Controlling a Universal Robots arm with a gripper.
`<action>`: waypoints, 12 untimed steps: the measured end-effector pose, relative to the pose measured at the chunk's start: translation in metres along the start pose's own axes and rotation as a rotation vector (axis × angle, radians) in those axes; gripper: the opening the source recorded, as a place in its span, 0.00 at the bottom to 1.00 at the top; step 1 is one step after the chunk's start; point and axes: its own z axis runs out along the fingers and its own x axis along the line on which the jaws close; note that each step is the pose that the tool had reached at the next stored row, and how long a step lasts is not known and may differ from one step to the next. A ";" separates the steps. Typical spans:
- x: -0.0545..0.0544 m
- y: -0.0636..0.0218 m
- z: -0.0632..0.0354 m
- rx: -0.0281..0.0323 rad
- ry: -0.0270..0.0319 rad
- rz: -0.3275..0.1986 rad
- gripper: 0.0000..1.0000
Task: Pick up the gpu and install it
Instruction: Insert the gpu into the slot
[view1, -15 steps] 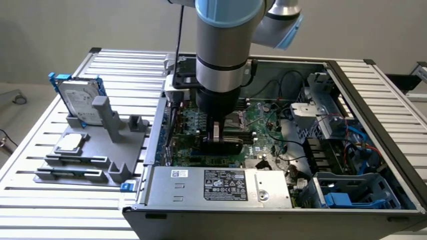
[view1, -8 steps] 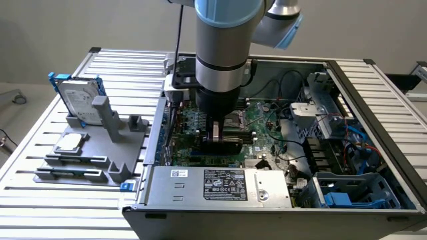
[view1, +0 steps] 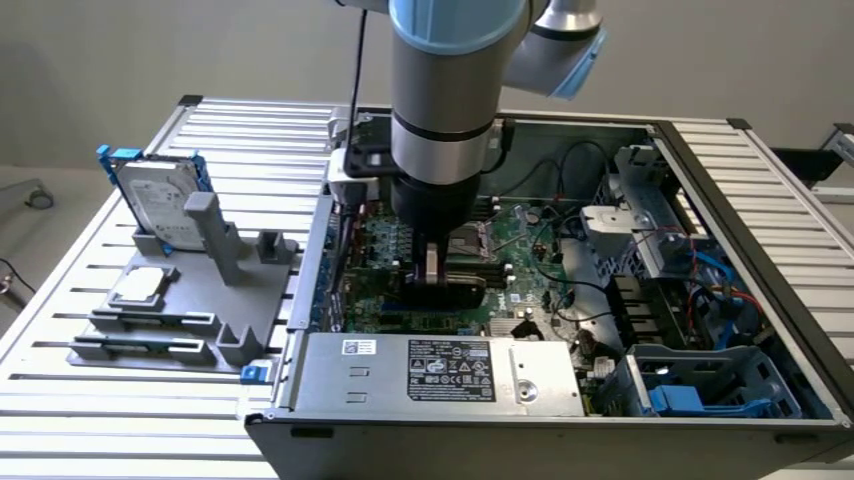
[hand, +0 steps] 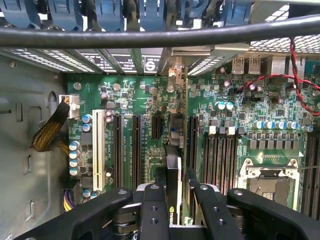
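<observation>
My gripper (view1: 441, 268) reaches down into the open computer case (view1: 747, 200) over the green motherboard (view1: 527, 250). It is shut on the gpu (view1: 447, 293), a thin card with a black shroud, held on edge between the fingers. In the wrist view the gpu (hand: 172, 165) runs away from the gripper (hand: 174, 182) as a narrow strip. It stands upright in line with the long black expansion slots (hand: 136, 150), low over the board. Whether its edge touches a slot is hidden by the fingers (hand: 161, 180).
A silver hard drive in a blue frame (view1: 158, 205) stands in a grey holder (view1: 174, 320) at the exterior view's left, with a small silver processor chip (view1: 140, 287) beside it. The power supply (view1: 427, 370), drive cages (view1: 641, 220), red cables (hand: 295, 75) and the processor socket (hand: 270, 182) crowd the case.
</observation>
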 end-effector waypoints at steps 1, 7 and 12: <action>0.000 0.0002 -0.0003 -0.0002 0.0002 0.000 0.26; 0.001 0.0004 -0.0002 0.0001 -0.0003 0.000 0.26; 0.003 0.0004 -0.0003 -0.0002 -0.0001 0.000 0.26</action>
